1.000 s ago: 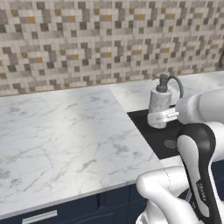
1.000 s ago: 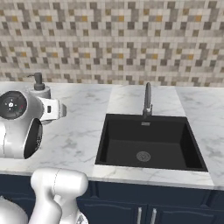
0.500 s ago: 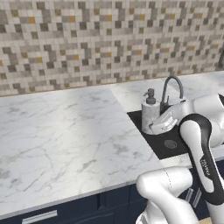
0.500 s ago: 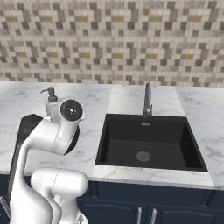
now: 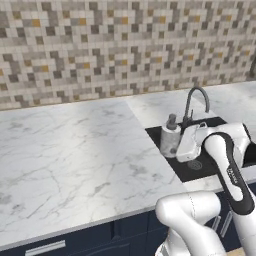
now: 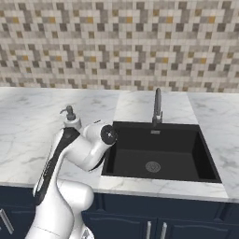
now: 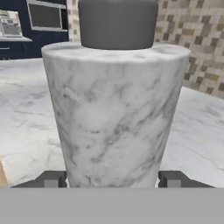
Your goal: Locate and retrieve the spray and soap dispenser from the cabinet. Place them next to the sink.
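- Soap dispenser (image 7: 116, 109) held upright above table (image 5: 75, 150), just left of sink (image 6: 158, 154).
- Tool (image 7: 113, 178) closed around dispenser base, fingers (image 7: 50, 179) on both sides.

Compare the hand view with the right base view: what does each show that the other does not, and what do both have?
Hand view alone: the two dark fingertips, one at each side of the soap dispenser's base, and a dark unit with a microwave far behind it.

Right base view alone: the black sink, its faucet, and navy drawers under the counter.

Both: the grey marbled dispenser, the white marble counter and the mosaic tile wall.
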Tool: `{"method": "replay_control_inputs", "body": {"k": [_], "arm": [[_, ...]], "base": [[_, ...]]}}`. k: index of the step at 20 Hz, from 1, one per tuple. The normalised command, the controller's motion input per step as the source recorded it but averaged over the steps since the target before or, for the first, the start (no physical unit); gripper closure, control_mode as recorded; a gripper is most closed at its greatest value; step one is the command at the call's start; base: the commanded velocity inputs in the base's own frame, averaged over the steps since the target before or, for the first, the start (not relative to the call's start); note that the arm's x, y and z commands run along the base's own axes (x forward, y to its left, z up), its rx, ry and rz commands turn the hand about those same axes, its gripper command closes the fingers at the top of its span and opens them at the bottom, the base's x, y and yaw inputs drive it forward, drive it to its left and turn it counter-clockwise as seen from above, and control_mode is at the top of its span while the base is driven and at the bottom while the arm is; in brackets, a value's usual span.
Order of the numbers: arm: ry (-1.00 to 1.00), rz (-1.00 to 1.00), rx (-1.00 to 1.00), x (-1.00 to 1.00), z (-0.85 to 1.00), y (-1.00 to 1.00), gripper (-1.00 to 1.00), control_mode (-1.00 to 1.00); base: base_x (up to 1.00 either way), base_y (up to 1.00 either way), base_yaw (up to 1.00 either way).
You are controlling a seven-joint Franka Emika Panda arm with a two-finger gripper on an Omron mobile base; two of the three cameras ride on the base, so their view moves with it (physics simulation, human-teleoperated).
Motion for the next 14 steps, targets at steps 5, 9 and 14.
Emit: {"method": "replay_control_inputs", "body": {"k": [5,9,14], "arm": [[-0.03,0.08,0.00,0.61,-0.54,-0.18,1.00,-1.00],[0.00,0.09,0.00,0.62,-0.51,-0.22,1.00,-1.00],[0.00,0.10,-0.02,0.54,-0.43,-0.22,1.00,-1.00]], "base": [[0.00,0.00,0.00],[0.00,0.00,0.00],[0.00,0.00,0.00]]}}
